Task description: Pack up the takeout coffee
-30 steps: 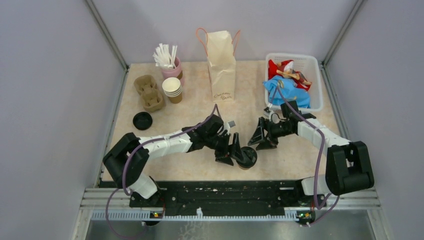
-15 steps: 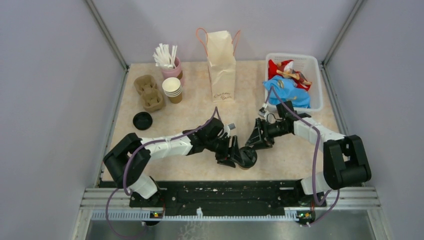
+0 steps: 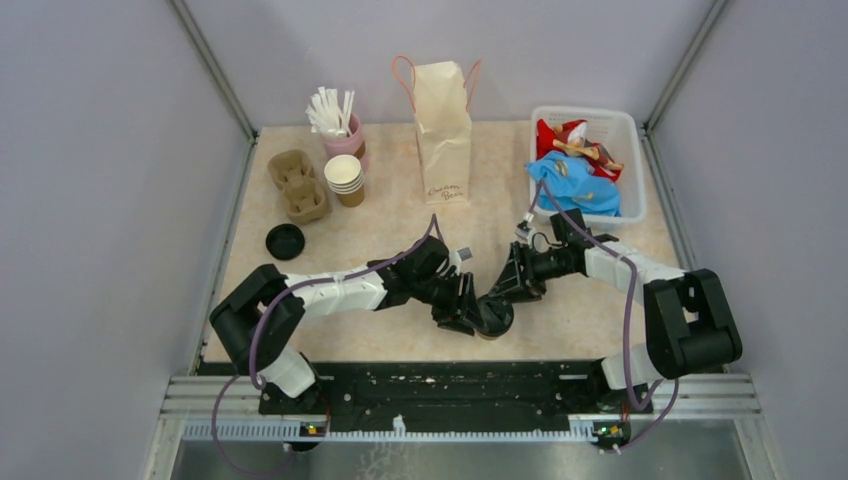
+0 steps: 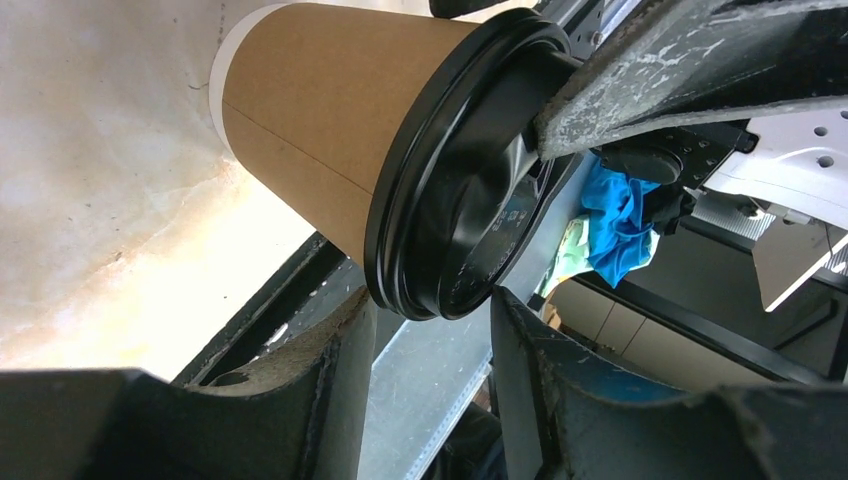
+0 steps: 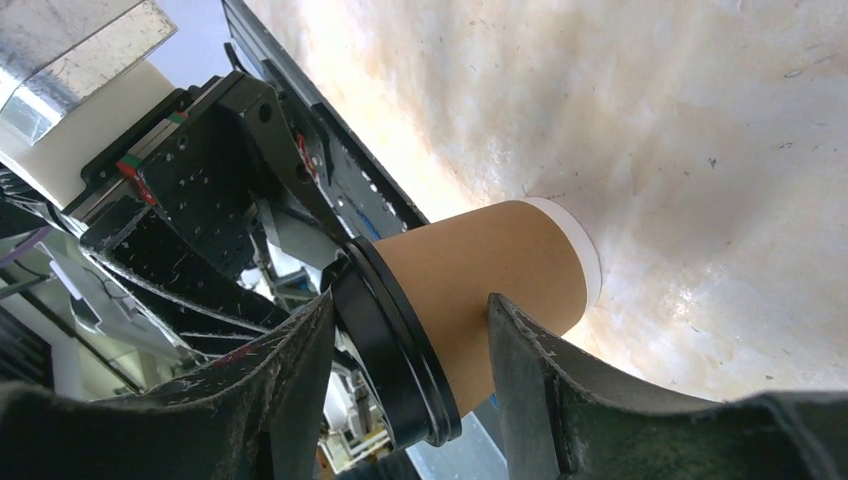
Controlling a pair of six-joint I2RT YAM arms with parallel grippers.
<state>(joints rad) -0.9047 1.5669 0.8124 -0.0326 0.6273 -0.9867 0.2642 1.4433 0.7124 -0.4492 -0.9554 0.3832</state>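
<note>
The left end effector (image 4: 428, 300) has its two fingers set either side of the black lid's rim, and the right end effector (image 5: 410, 300) has one finger at that lid and the other at the brown wall just below it. Both are partly spread. I cannot tell whether either one presses on the cup. One coffee cup (image 3: 493, 316) stands upright between them on the table (image 3: 400, 225), close to the middle of the near edge.

One round black disc (image 3: 285, 241) sits by the left edge; I cannot tell whether a cup is under it. One paper bag (image 3: 443, 135) stands at the middle of the far edge. Toward the far left corner are one cardboard carrier (image 3: 297, 183), one stack of lidless cups (image 3: 345, 178) and one pink cup (image 3: 347, 142) of straws. One white bin (image 3: 633, 130) fills the far right corner.
</note>
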